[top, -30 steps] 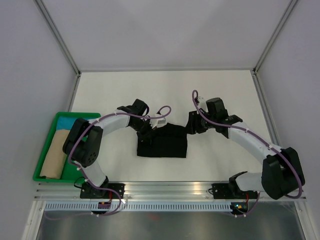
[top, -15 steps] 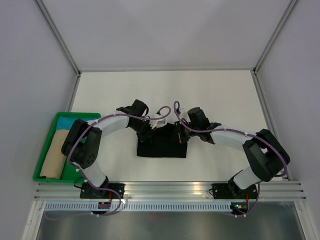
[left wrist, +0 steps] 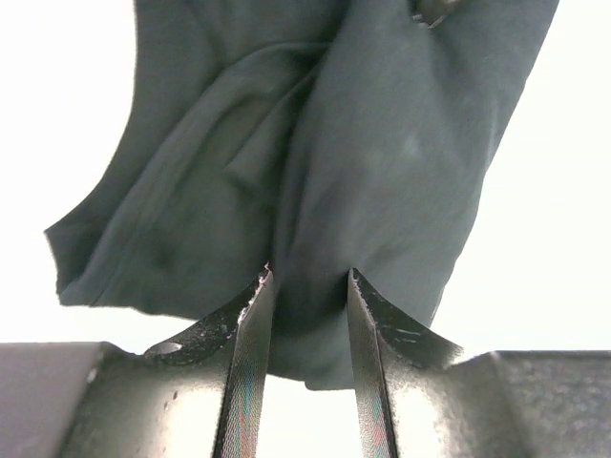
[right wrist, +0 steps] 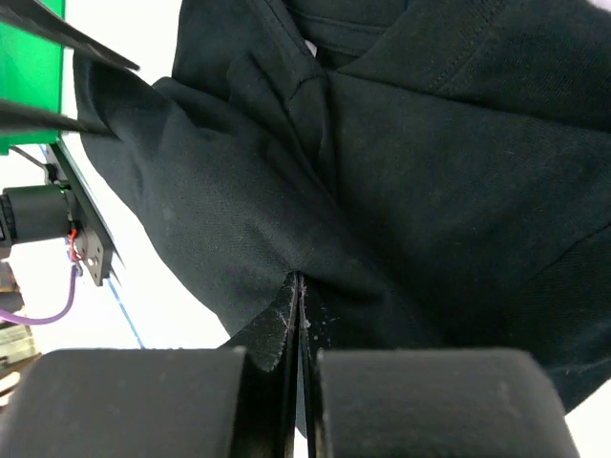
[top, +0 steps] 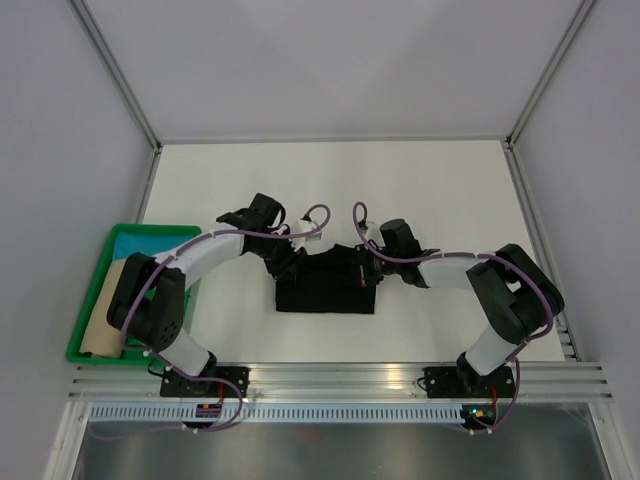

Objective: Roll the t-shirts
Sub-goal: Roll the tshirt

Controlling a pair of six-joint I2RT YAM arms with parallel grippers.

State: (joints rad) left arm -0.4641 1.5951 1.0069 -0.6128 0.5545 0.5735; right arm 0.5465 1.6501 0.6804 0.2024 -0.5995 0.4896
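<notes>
Tabletop (top: 400,190) seen from above, white, walled at the left, right and far sides. Black t-shirt (top: 325,288) lying as a rough rectangle near the middle, a little toward the near edge. Left gripper (top: 286,262) down on the shirt's far left corner, right gripper (top: 366,272) down on its far right corner, both arms curving inward from the near edge. Green tray (top: 100,360) at the left edge, well apart from the shirt, holding a tan roll (top: 103,325) with turquoise cloth (top: 135,242) at its far end.

Left wrist view: black t-shirt (left wrist: 382,172) spread in soft wrinkles over bright white. Left gripper (left wrist: 307,281) with two metal fingers (left wrist: 248,353) set a narrow gap apart, a bunched fold of the shirt's near edge filling that gap and loose there.

Right wrist view: black t-shirt (right wrist: 430,191) filling most of the picture, seams and folds visible. Right gripper (right wrist: 298,281) pressed tight together, pinching a small peak of cloth. Green tray (right wrist: 29,67) at the upper left corner.
</notes>
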